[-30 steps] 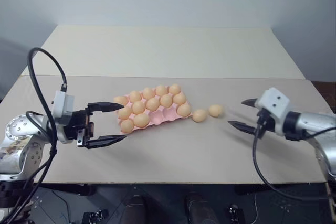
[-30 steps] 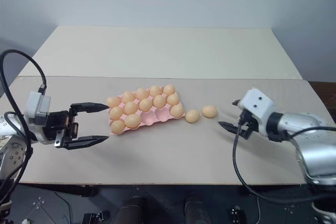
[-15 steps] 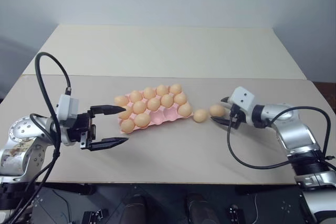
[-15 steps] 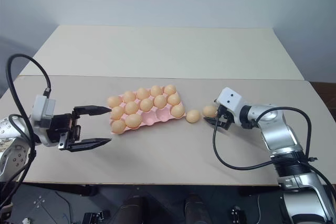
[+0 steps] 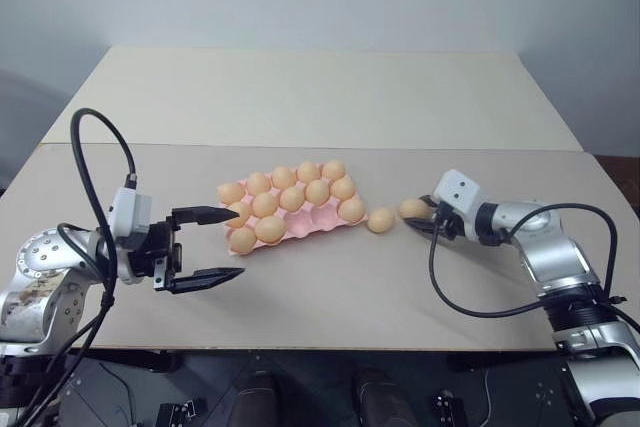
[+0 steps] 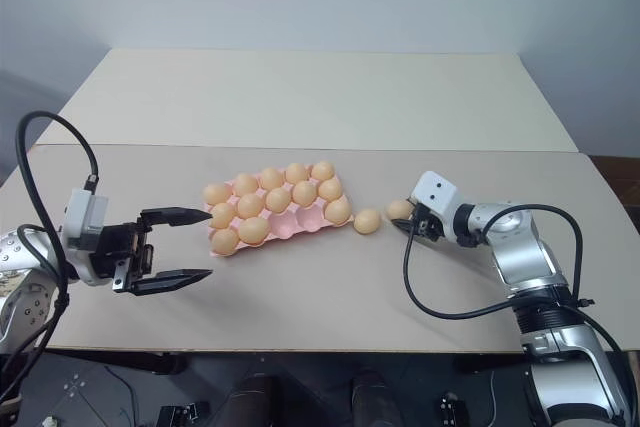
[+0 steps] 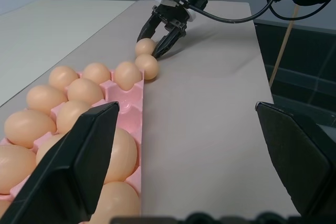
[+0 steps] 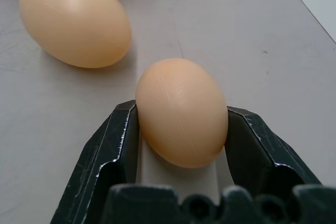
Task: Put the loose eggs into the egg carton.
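Right tool (image 8: 181, 129) closed on loose egg (image 8: 182, 111) at carton's (image 5: 330, 219) three o'clock. Best lifted straight up, avoiding neighbour egg (image 5: 379, 220). Left tool (image 5: 218, 244) open, empty.

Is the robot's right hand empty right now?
No: the right hand has its two black fingers closed against the sides of one loose egg on the table.

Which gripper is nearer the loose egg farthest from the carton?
Right. The right gripper is shut on that egg; the left gripper hangs open at the carton's opposite end.
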Controlling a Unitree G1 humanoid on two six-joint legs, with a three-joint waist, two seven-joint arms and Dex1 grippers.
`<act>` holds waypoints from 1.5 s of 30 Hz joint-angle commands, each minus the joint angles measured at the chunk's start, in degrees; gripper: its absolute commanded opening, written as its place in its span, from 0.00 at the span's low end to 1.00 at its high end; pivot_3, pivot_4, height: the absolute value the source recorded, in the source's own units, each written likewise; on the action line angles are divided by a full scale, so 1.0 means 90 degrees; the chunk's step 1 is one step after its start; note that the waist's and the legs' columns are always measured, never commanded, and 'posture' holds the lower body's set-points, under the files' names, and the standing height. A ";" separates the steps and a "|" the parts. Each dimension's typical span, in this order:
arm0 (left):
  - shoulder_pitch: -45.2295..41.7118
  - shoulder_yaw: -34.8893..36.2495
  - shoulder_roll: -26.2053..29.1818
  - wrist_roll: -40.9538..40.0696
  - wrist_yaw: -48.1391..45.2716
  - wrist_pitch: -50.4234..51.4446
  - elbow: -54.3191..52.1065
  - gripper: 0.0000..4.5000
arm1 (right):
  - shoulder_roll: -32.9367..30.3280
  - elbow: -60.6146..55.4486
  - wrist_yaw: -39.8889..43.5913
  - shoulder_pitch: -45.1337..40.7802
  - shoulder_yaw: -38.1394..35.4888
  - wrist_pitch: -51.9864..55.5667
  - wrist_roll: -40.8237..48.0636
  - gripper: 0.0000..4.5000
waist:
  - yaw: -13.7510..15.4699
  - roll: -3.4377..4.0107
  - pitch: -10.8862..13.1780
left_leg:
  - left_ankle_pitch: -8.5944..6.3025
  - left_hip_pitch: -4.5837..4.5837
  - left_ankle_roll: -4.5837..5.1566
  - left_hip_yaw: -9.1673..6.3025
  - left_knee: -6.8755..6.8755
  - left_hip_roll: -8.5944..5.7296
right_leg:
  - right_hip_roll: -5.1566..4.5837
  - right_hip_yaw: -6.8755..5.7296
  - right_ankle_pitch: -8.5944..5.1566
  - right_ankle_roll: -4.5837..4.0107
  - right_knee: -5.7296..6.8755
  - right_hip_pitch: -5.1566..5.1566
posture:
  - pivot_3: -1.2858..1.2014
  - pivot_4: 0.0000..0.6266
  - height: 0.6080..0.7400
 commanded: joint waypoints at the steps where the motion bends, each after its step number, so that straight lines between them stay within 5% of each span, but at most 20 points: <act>1: -0.0023 0.0213 0.0096 -0.0002 -0.0009 -0.0110 -0.0047 1.00 | -0.0090 -0.0439 -0.0113 0.0118 -0.0295 0.0029 0.0082 0.57 | 0.0000 0.0000 0.0000 | 0.0000 0.0000 0.0000 0.0000 0.0000 0.0000 | 0.0000 0.0000 0.0000 0.0000 0.0000 0.0000 | 0.52 0.24 1.00; 11: 0.0279 0.0854 0.0455 0.0104 -0.0045 -0.0165 0.0327 1.00 | -0.0099 -0.2110 -0.0467 0.0301 -0.0875 0.0887 0.0494 0.57 | -0.0034 0.0003 0.0002 | 0.0000 0.0001 0.0000 0.0000 -0.0002 0.0001 | 0.0002 0.0002 0.0000 0.0000 0.0002 -0.0004 | 0.52 0.24 1.00; 17: 0.0570 0.1207 0.0634 0.0159 -0.0082 -0.0182 0.0411 1.00 | 0.0509 -0.3281 -0.0597 -0.0035 -0.0364 0.1705 0.0837 0.57 | -0.0052 0.0003 0.0002 | 0.0000 0.0000 0.0000 -0.0005 -0.0003 0.0003 | 0.0003 -0.0001 0.0000 0.0000 0.0004 -0.0004 | 0.52 0.24 1.00; 24: 0.0822 0.1287 0.0530 0.0166 0.0048 -0.0149 0.0191 1.00 | 0.1783 -0.3122 -0.0986 -0.0586 0.0805 0.1852 0.0596 0.57 | -0.0100 0.0003 0.0002 | 0.0000 -0.0003 0.0000 -0.0006 -0.0003 0.0004 | 0.0003 -0.0003 0.0000 0.0000 0.0009 -0.0010 | 0.52 0.24 1.00; 36: 0.1078 0.1408 0.0459 0.0144 0.0254 -0.0108 -0.0026 1.00 | 0.2518 -0.2339 -0.1091 -0.0737 0.1549 0.1366 0.0135 0.57 | -0.0119 0.0002 0.0001 | 0.0000 -0.0002 0.0000 -0.0010 -0.0004 0.0004 | 0.0002 -0.0009 0.0000 -0.0001 0.0011 -0.0010 | 0.52 0.24 1.00; 43: 0.1132 0.1441 0.0449 0.0116 0.0299 -0.0091 -0.0093 1.00 | 0.2612 -0.2074 -0.1012 -0.0775 0.1663 0.1051 -0.0068 0.99 | -0.0137 0.0002 0.0002 | 0.0000 -0.0001 0.0000 -0.0009 -0.0006 0.0004 | 0.0002 -0.0009 0.0000 -0.0001 0.0011 -0.0011 | 0.52 0.24 1.00; 45: 0.1137 0.1445 0.0451 0.0110 0.0303 -0.0089 -0.0098 1.00 | 0.2610 -0.2092 -0.1009 -0.0758 0.1660 0.1010 -0.0112 0.99 | -0.0136 0.0003 0.0002 | 0.0000 -0.0001 0.0000 -0.0010 -0.0007 0.0004 | 0.0002 -0.0010 0.0000 -0.0001 0.0011 -0.0011 | 0.52 0.24 1.00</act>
